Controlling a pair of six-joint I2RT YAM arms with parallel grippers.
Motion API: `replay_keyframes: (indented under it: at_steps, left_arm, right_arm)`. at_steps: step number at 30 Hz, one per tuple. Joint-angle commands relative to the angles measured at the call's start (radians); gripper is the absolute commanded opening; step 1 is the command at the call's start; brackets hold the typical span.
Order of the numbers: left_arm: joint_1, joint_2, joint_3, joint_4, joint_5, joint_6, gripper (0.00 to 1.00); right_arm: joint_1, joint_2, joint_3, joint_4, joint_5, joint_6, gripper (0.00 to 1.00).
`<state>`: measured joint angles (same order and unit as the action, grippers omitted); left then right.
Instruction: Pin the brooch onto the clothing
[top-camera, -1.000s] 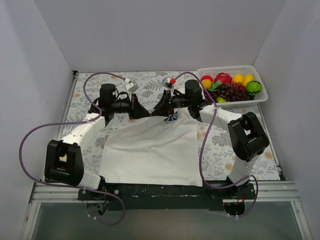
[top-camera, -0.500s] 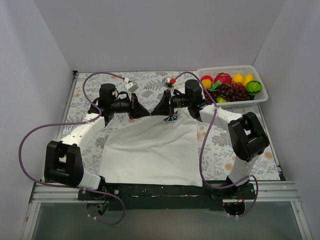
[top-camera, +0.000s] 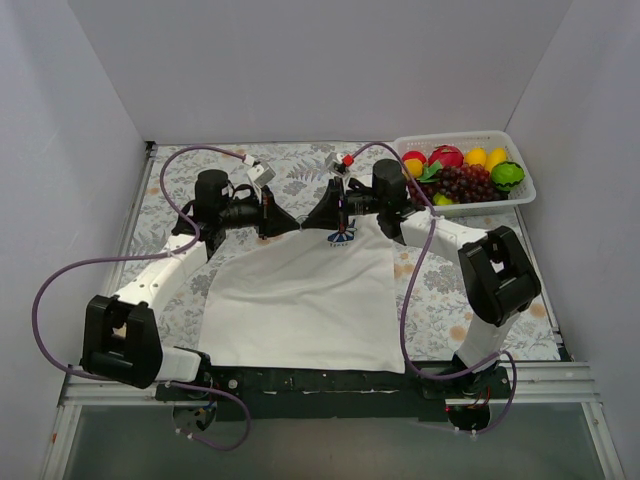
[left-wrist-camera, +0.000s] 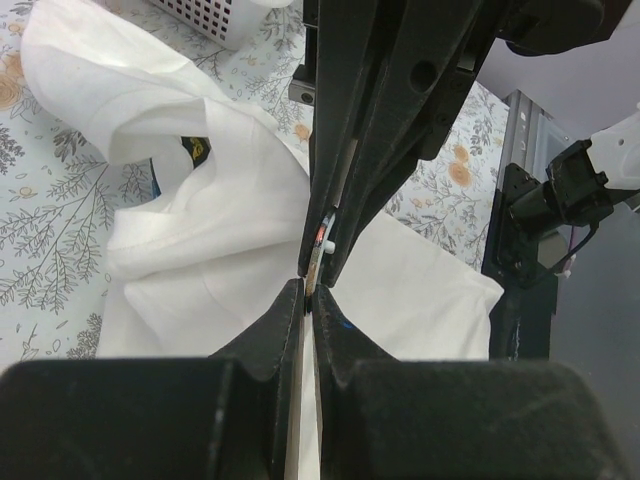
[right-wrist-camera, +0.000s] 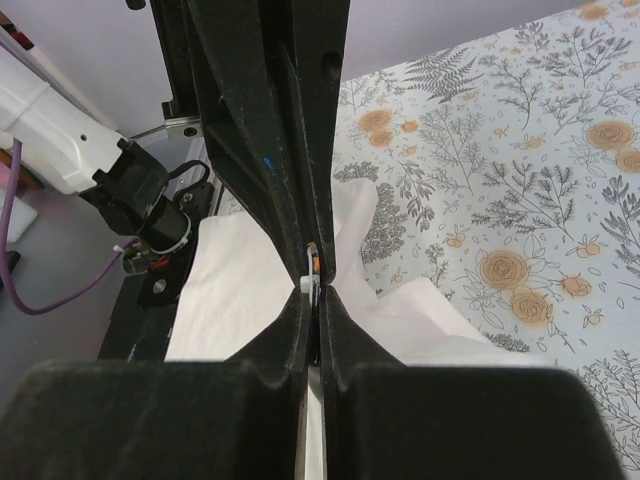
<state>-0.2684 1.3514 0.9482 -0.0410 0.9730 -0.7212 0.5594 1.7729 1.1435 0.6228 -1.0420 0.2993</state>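
Note:
The white T-shirt (top-camera: 300, 295) lies spread on the table, its neck bunched up at the grippers; it also shows in the left wrist view (left-wrist-camera: 210, 250) and the right wrist view (right-wrist-camera: 235, 290). The shirt (top-camera: 341, 236) shows its blue and white print just below my right gripper (top-camera: 308, 224). My left gripper (top-camera: 295, 226) meets it tip to tip. In both wrist views the brooch is a thin edge-on piece (left-wrist-camera: 317, 255) (right-wrist-camera: 312, 282) pinched where the tips meet. Both grippers (left-wrist-camera: 310, 290) (right-wrist-camera: 313, 298) are shut on it above the shirt.
A white basket (top-camera: 455, 141) of toy fruit stands at the back right; its corner shows in the left wrist view (left-wrist-camera: 215, 20). The table has a flowered cloth (top-camera: 300, 165). Purple cables loop beside both arms. White walls close in the sides and back.
My left arm's elbow has swung a little outward and toward the near edge. Both grippers, the brooch and the shirt have stayed in place.

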Motion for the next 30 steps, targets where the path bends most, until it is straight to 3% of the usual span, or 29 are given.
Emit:
replay_keyframes:
  at_steps: [1, 5, 6, 9, 12, 22, 30]
  left_arm:
    - [-0.006, -0.077, -0.005, 0.035, -0.003, -0.037, 0.0]
    - [-0.006, -0.08, -0.008, 0.036, -0.043, -0.044, 0.0]
    - [-0.006, -0.08, -0.008, 0.036, -0.042, -0.043, 0.0]
    - [-0.006, -0.08, -0.006, 0.035, -0.042, -0.044, 0.0]
    - [-0.006, -0.081, -0.006, 0.036, -0.043, -0.044, 0.0]
    - [-0.005, -0.08, 0.004, 0.033, -0.034, -0.044, 0.0]
    - [-0.006, -0.078, 0.015, 0.035, 0.079, -0.038, 0.0]
  right_arm:
    - [-0.024, -0.043, -0.034, 0.06, 0.059, 0.006, 0.11]
    - [-0.036, -0.058, -0.048, 0.1, 0.042, 0.03, 0.32]
    - [-0.038, -0.07, -0.056, 0.112, 0.043, 0.046, 0.47]
    - [-0.055, -0.116, -0.122, 0.218, 0.057, 0.093, 0.73]
    - [-0.07, -0.15, -0.148, 0.279, 0.059, 0.124, 0.82]
    - [-0.079, -0.175, -0.154, 0.275, 0.059, 0.123, 0.85]
    - [-0.079, -0.099, -0.12, 0.275, 0.02, 0.116, 0.86]
